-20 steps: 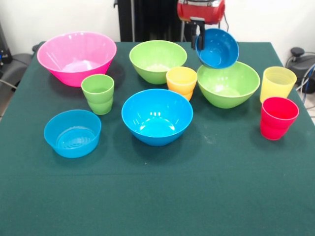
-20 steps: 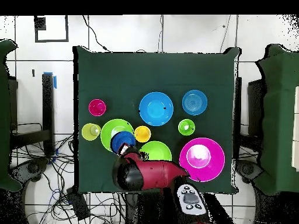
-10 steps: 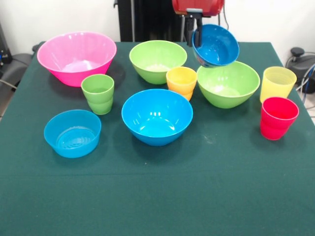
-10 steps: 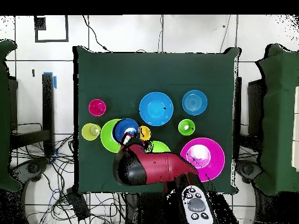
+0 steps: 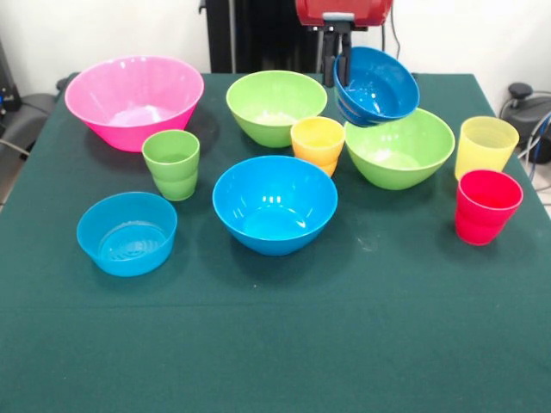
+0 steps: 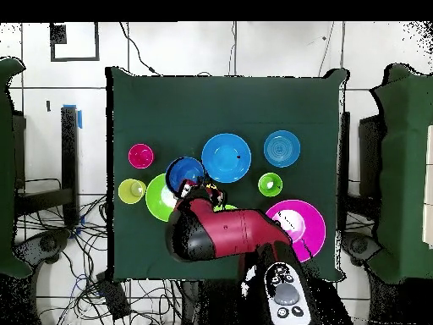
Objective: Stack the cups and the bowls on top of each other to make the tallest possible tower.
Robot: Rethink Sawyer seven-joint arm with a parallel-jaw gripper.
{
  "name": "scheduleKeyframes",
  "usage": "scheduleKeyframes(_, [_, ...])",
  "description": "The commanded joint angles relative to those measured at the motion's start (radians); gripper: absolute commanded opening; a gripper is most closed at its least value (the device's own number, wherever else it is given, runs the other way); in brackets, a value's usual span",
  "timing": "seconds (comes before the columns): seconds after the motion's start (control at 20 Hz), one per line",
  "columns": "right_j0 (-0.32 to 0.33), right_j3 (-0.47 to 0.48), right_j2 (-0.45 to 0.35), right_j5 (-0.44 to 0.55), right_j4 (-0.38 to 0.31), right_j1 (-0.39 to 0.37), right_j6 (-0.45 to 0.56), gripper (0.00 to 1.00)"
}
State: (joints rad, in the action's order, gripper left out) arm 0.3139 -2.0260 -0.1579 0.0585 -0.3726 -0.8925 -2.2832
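End effector clamped on the rim of the tilted dark blue bowl, held above the counter at 12 o'clock over the green bowl's far rim; a one-sided rim grip may let it swing or slip.

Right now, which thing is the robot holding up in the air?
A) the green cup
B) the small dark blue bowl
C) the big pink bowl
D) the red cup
B: the gripper pinches the rim of the small dark blue bowl, which hangs tilted above the lime green bowl, while every other cup and bowl sits on the table.
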Motion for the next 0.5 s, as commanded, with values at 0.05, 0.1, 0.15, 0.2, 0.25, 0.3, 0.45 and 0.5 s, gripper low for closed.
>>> scheduleKeyframes(0.05, [-0.007,0.055,-0.054,-0.001,-0.111,0.034,0.059,0.0])
scheduleKeyframes(0.1, [-0.007,0.051,-0.054,0.003,-0.114,0.025,0.054,0.0])
scheduleKeyframes(0.15, [-0.004,0.045,-0.054,0.005,-0.119,0.019,0.049,0.0])
scheduleKeyframes(0.2, [-0.002,0.038,-0.053,0.004,-0.123,0.009,0.045,0.0])
scheduleKeyframes(0.25, [-0.001,0.036,-0.047,-0.002,-0.131,0.004,0.043,0.0])
scheduleKeyframes(0.3, [0.0,0.034,-0.042,-0.008,-0.139,-0.001,0.041,0.0])
scheduleKeyframes(0.45, [0.014,0.033,-0.036,-0.024,-0.164,0.001,0.039,0.0])
scheduleKeyframes(0.5, [0.022,0.03,-0.04,-0.025,-0.168,0.001,0.038,0.0])
